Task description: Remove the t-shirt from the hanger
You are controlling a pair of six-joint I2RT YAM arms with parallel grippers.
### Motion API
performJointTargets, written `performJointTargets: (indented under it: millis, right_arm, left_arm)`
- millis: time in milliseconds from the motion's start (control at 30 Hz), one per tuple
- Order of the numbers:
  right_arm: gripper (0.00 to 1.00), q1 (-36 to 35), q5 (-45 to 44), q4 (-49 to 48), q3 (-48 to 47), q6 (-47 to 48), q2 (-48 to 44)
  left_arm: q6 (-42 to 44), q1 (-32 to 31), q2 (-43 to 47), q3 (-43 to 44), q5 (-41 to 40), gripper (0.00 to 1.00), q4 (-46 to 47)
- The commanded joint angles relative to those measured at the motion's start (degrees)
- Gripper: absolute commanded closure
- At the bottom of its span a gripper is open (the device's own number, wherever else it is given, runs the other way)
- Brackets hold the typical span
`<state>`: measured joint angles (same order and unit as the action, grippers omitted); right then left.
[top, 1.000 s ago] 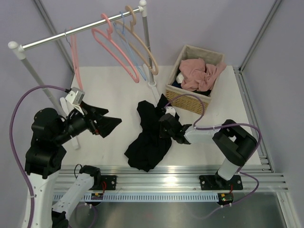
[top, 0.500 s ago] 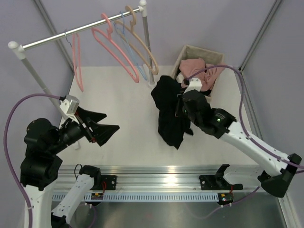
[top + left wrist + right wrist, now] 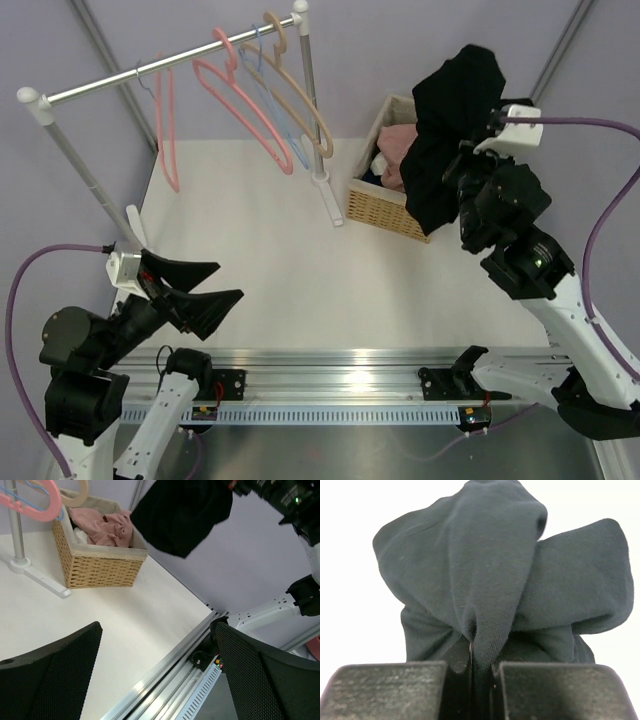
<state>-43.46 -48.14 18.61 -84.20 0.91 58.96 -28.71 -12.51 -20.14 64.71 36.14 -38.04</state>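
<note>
From the top, the right gripper (image 3: 465,165) holds the t-shirt (image 3: 445,130) up high over the basket (image 3: 385,212). The hanger (image 3: 166,140) hangs on the rail (image 3: 170,62), well apart from it. The left gripper (image 3: 205,285) is high and wide open.

The left wrist shows pink cloth (image 3: 102,527) in the basket.

The right wrist shows the fingers (image 3: 390,690) pinched tight on the t-shirt.

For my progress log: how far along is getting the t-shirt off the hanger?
Done: the t-shirt hangs clear of the bare slim pink hanger. In hand: the right hand is shut on it, high beside the wicker basket. Left: probably just releasing it; the left hand is open, empty.
</note>
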Motion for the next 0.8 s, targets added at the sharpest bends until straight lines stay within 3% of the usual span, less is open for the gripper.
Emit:
performJointTargets:
  millis: [0, 100, 267, 400, 567, 767]
  right_arm:
    - [1.00, 5.7, -4.8, -9.5, -10.2, 7.4, 5.8]
    - [1.00, 11.4, -1.4, 0.7, -20.6, 3.5, 14.6]
    - [1.00, 15.2, 2.4, 1.1, -28.5, 6.5, 26.0]
    - [1.00, 20.0, 7.5, 3.0, -33.3, 0.9, 34.7]
    - [1.00, 24.0, 12.6, 2.4, -37.5, -2.5, 43.9]
    - [1.00, 28.7, 14.5, 0.6, -35.0, -8.7, 53.6]
  left_arm:
    - [-5.0, 0.1, 1.9, -2.8, 2.2, 0.01, 6.8]
    - [-1.1, 0.1, -0.1, -1.3, 2.2, 0.01, 3.8]
    - [-1.3, 0.1, 0.0, -3.7, 2.8, 0.01, 4.4]
    - [-1.1, 0.1, 1.9, -5.6, 3.1, 0.01, 5.3]
    - [1.3, 0.1, 3.6, -5.8, 2.3, 0.01, 2.7]
    - [1.6, 0.1, 5.3, -7.0, 1.3, 0.01, 2.8]
